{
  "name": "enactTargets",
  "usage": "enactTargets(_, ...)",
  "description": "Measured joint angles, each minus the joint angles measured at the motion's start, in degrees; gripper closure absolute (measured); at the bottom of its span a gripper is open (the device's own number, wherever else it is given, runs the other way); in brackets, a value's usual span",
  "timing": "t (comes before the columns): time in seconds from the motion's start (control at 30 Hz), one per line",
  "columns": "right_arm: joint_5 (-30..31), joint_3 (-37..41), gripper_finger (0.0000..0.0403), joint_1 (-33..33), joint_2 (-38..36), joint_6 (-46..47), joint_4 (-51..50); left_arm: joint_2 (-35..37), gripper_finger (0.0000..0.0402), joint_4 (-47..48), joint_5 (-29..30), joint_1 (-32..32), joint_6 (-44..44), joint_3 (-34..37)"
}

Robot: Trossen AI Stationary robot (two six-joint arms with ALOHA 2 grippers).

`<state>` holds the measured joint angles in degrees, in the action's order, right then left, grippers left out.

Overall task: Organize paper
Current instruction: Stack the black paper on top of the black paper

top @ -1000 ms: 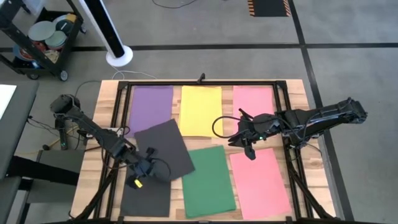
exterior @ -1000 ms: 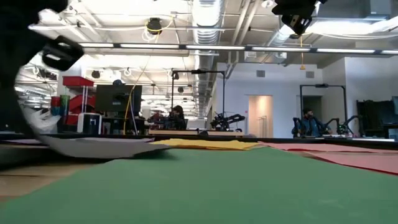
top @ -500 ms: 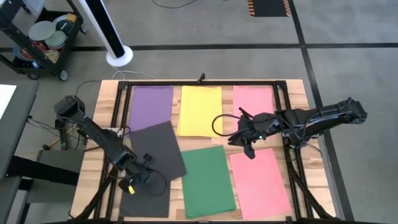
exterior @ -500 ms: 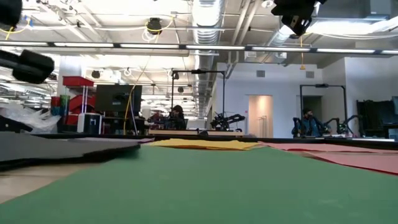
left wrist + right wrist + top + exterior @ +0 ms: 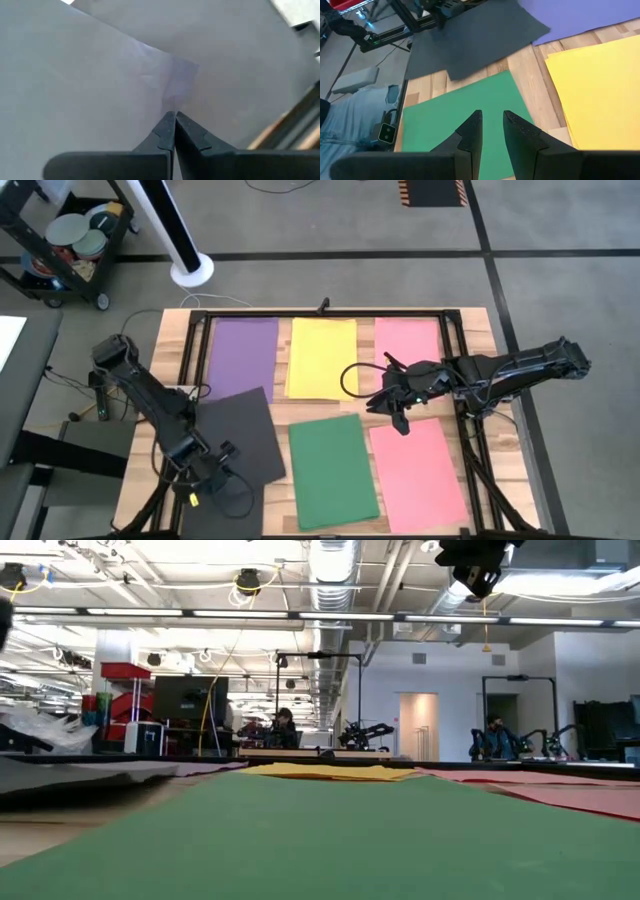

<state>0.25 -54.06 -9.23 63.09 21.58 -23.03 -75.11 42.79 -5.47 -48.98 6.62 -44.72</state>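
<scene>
— Where the left arm reaches down toward the front-left corner of the desk (image 5: 170, 340), what has its hand got?

— The left hand (image 5: 200, 476) sits at the near edge of the black sheet (image 5: 235, 435). In the left wrist view its two fingers (image 5: 165, 135) are pressed together with the grey-looking paper caught at their tips, so the hand is clamped on that black sheet.

— How does the black sheet lie?

— Slightly skewed, at the front left. Its far corner lies just over the near edge of the purple sheet (image 5: 243, 352), and its right edge is just beside the green sheet (image 5: 333, 470), with a strip of wood between them.

— And the other sheets?

— Along the back of the desk run purple, then the yellow sheet (image 5: 320, 358), then a pink sheet (image 5: 407, 340). In front, the green sheet lies in the middle and a second pink sheet (image 5: 418, 472) at the front right.

— Where is the right hand?

— The right hand (image 5: 399, 404) hangs above the desk between the yellow sheet and the front pink sheet, near the green sheet's far right corner. In the right wrist view its fingers (image 5: 470, 132) stand a little apart with nothing between them, above the green paper.

— Anything beyond the desk?

— A cart (image 5: 62, 242) stands on the floor at the far left.
</scene>
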Motion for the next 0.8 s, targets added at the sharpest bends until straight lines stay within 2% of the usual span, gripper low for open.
enactTargets(0.33, 0.0, 0.0, 0.0326, 0.0, 0.0, 0.0, 0.0, 0.0, 0.0401, 5.8, 2.4, -6.0, 7.7, -7.6)
enactTargets(0.6, 0.0, 0.0, 0.0326, 0.0, 0.0, 0.0, 0.0, 0.0, 0.0401, 6.4, -0.5, -11.2, 16.0, -8.1)
enactTargets(0.8, 0.0, 0.0, 0.0326, 0.0, 0.0, 0.0, 0.0, 0.0, 0.0401, 6.5, -0.5, -12.2, 18.6, -8.0)
